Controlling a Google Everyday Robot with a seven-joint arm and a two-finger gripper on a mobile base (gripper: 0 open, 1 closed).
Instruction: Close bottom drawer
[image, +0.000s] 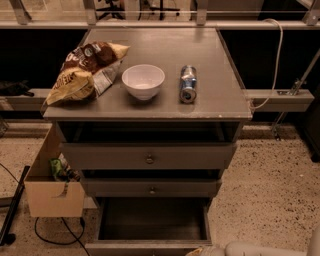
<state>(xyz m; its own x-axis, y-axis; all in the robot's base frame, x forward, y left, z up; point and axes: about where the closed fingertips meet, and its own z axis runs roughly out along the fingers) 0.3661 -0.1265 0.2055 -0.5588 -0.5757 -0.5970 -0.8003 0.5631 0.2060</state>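
The bottom drawer (150, 220) of the grey-brown cabinet is pulled far out, showing its dark boxy inside. Its flat grey front (145, 248) lies at the bottom edge of the camera view. My gripper (200, 252) shows only as a tip at the bottom edge, right at the drawer front's right end. The white arm (260, 248) trails off to the right behind it. The middle drawer (151, 189) and the top drawer (149, 158) with their knobs stand slightly out above.
On the cabinet top (210, 45) lie a chip bag (82, 70), a white bowl (143, 81) and a can on its side (188, 84). A cardboard box (50, 185) stands left of the cabinet, with cables on the speckled floor (270, 200).
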